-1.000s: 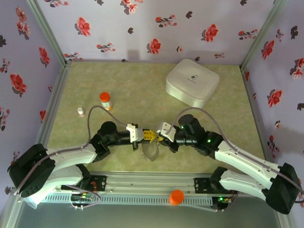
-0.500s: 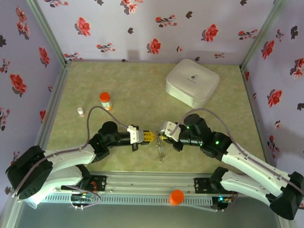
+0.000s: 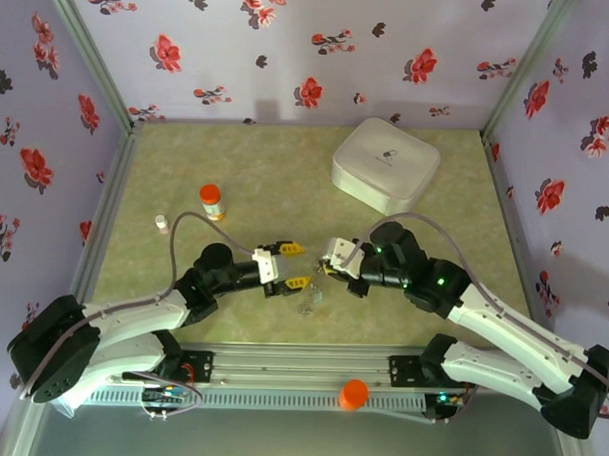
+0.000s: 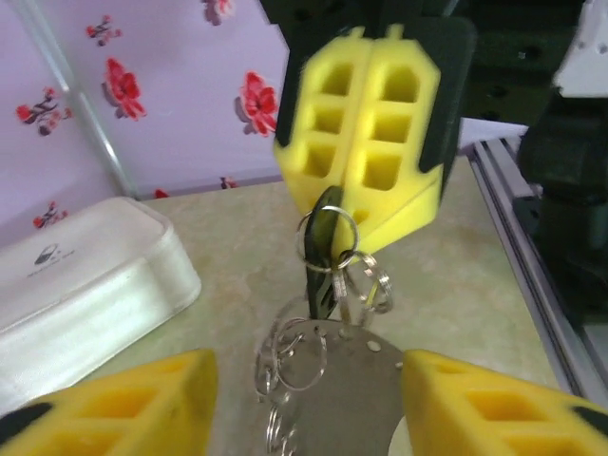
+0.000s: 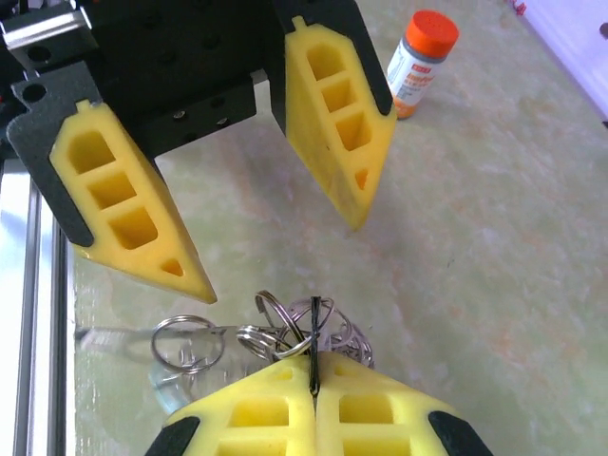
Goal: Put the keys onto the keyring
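My right gripper [image 5: 313,359] is shut on the black head of a key [image 5: 314,328], gripped edge-on between the yellow pads. In the left wrist view the black-headed key [image 4: 319,249] hangs from that right gripper [image 4: 347,204]. The keyring [image 4: 306,353], a bunch of linked silver rings [image 5: 186,342] with a flat grey metal tag [image 4: 389,404], dangles from the key over the table. My left gripper [image 3: 296,265] stands open just left of the bunch, its fingers [image 4: 119,404] on either side of the rings without touching them. From above, my right gripper [image 3: 326,272] faces it.
An orange-capped vial [image 3: 211,200] and a small white cap [image 3: 162,223] stand at the left. A white rounded-square box [image 3: 385,164] sits at the back right. The metal rail [image 3: 299,373] runs along the near edge, with an orange cap [image 3: 354,393] on it.
My left gripper has opened and let go of the bunch, which now hangs from the right gripper alone. The two grippers have drawn slightly apart.
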You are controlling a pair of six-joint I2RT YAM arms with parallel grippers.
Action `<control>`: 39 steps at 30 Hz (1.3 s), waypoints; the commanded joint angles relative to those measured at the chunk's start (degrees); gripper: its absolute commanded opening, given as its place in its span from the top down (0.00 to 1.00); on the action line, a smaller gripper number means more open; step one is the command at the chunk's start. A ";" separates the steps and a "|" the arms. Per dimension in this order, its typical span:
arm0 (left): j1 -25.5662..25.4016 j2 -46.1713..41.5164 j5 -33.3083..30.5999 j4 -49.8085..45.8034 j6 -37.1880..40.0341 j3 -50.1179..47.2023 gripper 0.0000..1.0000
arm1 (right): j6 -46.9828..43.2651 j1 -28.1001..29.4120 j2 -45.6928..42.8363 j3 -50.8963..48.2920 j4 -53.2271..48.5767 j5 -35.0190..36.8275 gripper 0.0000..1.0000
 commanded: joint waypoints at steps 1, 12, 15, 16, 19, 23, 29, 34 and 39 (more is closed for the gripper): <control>0.16 -4.41 -10.80 4.96 -3.00 -1.32 0.33 | -1.18 0.47 2.38 3.84 3.62 0.23 1.00; 3.89 -36.33 -61.57 -14.67 -9.95 -4.17 0.20 | 2.63 6.94 22.90 13.06 24.51 -4.21 1.00; 4.35 -42.26 -68.48 -22.03 -10.52 -2.55 0.20 | 9.52 7.36 28.89 14.51 34.01 -4.39 1.00; 4.47 -43.40 -69.87 -23.66 -10.27 -2.10 0.20 | 10.71 7.38 30.85 14.81 35.63 -3.45 1.00; 4.75 -44.26 -71.25 -26.78 -9.78 -1.23 0.20 | 9.13 7.13 35.07 15.22 32.44 -1.12 1.00; 5.06 -42.35 -71.01 -27.78 -10.52 -0.64 0.20 | -4.97 6.07 38.69 19.15 9.10 -4.38 1.00; 6.20 -37.78 -69.24 -27.93 -12.38 -1.15 0.20 | -16.67 6.15 40.74 20.38 -14.32 7.26 1.00; 6.99 -34.00 -67.85 -27.26 -12.68 -0.98 0.19 | -17.80 6.10 41.36 18.03 -20.99 14.99 1.00; 8.37 -32.08 -66.61 -27.97 -13.01 -0.57 0.18 | -16.48 6.03 42.35 15.25 -22.25 19.91 0.98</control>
